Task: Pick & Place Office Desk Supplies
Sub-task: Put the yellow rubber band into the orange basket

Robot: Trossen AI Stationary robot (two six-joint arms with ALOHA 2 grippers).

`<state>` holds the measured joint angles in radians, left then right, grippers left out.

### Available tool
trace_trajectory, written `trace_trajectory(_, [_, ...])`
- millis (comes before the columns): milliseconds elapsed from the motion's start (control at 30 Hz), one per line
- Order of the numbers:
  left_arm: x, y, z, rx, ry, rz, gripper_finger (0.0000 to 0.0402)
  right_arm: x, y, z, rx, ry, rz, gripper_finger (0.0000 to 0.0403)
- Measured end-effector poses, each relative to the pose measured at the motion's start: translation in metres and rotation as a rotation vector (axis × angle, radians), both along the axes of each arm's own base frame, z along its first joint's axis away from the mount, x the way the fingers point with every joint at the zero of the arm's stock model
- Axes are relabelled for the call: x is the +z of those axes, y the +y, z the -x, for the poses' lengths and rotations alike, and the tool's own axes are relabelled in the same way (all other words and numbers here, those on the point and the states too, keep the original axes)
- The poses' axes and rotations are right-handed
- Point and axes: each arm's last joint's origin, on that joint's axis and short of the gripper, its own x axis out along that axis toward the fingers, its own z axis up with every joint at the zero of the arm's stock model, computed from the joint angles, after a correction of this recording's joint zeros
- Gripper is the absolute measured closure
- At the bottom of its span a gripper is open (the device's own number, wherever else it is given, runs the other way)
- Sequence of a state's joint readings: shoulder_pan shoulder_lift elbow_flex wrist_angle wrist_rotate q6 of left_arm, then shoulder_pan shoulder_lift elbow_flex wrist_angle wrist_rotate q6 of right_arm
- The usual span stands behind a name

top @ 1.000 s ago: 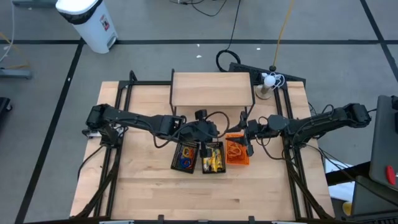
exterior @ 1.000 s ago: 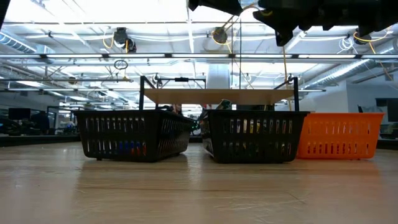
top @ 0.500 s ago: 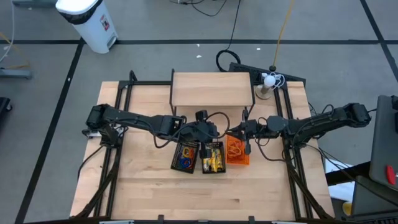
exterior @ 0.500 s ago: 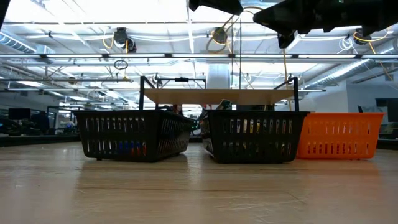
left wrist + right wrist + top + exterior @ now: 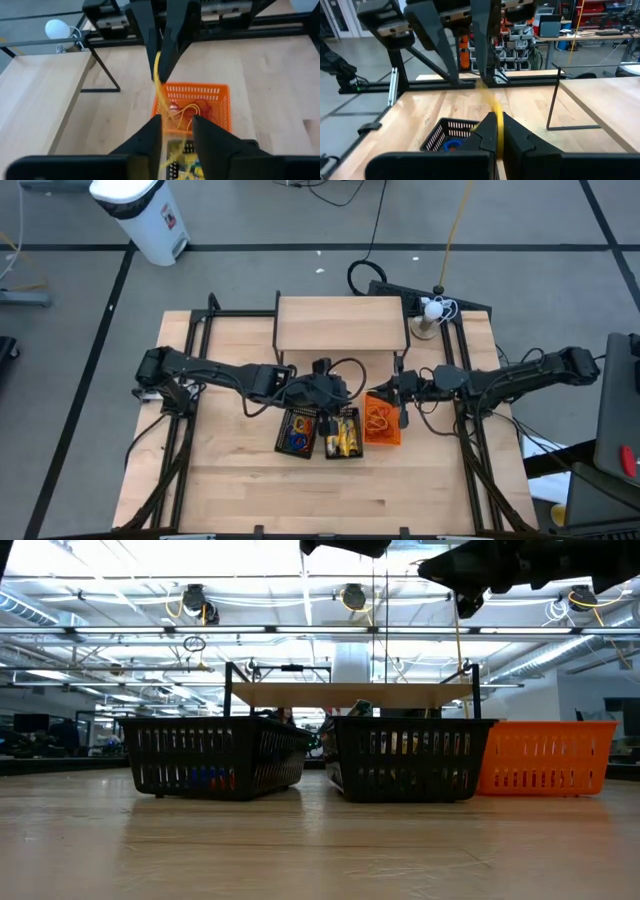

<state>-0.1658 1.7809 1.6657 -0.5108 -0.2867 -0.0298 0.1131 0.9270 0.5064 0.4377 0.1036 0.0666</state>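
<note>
A thin yellow rubber band [image 5: 161, 100] hangs loose between my two grippers, above the baskets. In the high view my left gripper [image 5: 340, 393] hovers over the middle black basket [image 5: 342, 433], which holds yellow-gold pieces. My right gripper [image 5: 392, 395] hovers over the orange basket [image 5: 381, 423], which holds orange and red bands [image 5: 192, 110]. The left black basket [image 5: 298, 431] holds blue and orange bands. In the right wrist view my right gripper [image 5: 496, 127] is shut on the yellow band. In the left wrist view a narrow gap shows between the fingers of my left gripper [image 5: 177, 131]. My left gripper has one end of the yellow band [image 5: 172, 152] between its two fingers, slanting down from the table's left. That end lies blurred between the fingers, so pinched or hooked cannot be told. My right gripper pinches the band's other end [image 5: 496, 117] between its fingertips, coming level from the table's right. The band is lifted clear and slack.
The three baskets stand side by side mid-table. A raised wooden shelf [image 5: 342, 323] on a black frame stands behind them at the far edge. A white lamp [image 5: 431, 310] is at the far right. Bare wood [image 5: 300, 500] lies in front of the baskets.
My right gripper has barely moved and has closed on the band. The left gripper has stayed over the middle basket.
</note>
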Motion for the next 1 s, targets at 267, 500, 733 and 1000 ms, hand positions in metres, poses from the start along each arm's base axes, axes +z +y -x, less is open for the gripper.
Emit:
trace_trajectory(267, [-0.001,0.001,0.001,0.006,0.019,-0.003,0.0211,0.002,-0.001,0.008,-0.001,0.024,-0.058,0.0402])
trace_trajectory(500, [-0.004,0.005,0.004,0.093,0.050,-0.079,0.0170,-0.002,-0.001,0.014,0.081,0.102,-0.222,0.0403])
trace_trajectory(733, [-0.006,0.006,0.006,0.130,0.074,-0.110,0.0164,-0.018,-0.006,0.020,0.024,0.303,-0.430,0.0403])
trace_trajectory(1000, [-0.006,0.006,0.006,0.124,0.075,-0.117,0.0165,-0.035,-0.010,0.023,-0.087,0.464,-0.596,0.0403])
